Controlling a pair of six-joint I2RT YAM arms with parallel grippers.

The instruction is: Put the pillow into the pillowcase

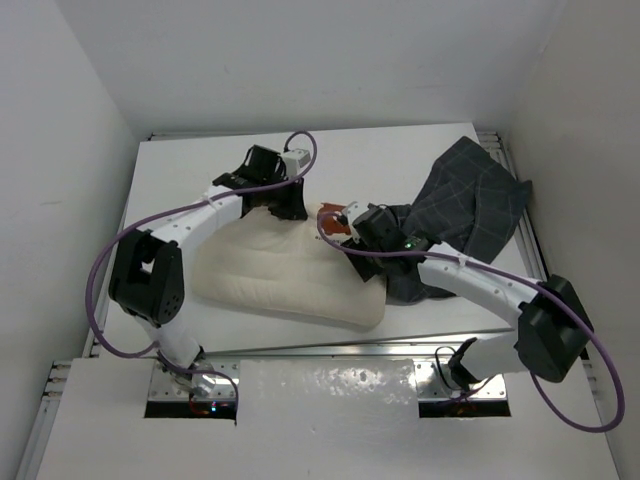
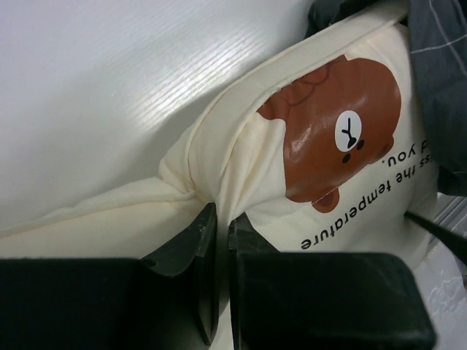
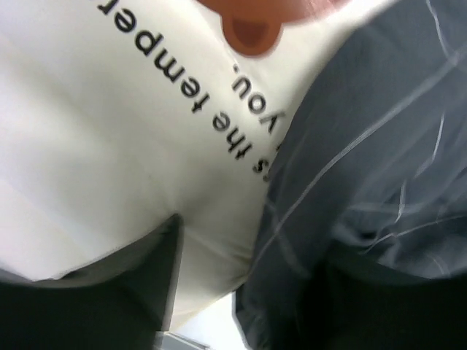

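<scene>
Left wrist: left tool is pinching a fold of soft pillow; right tool is sitting spread by limp pillowcase, probably best gripped at hem.

top cam above and behind the arms, looking down on the whole table, wrist cams super close, all three share the bear print on the pillow
</scene>
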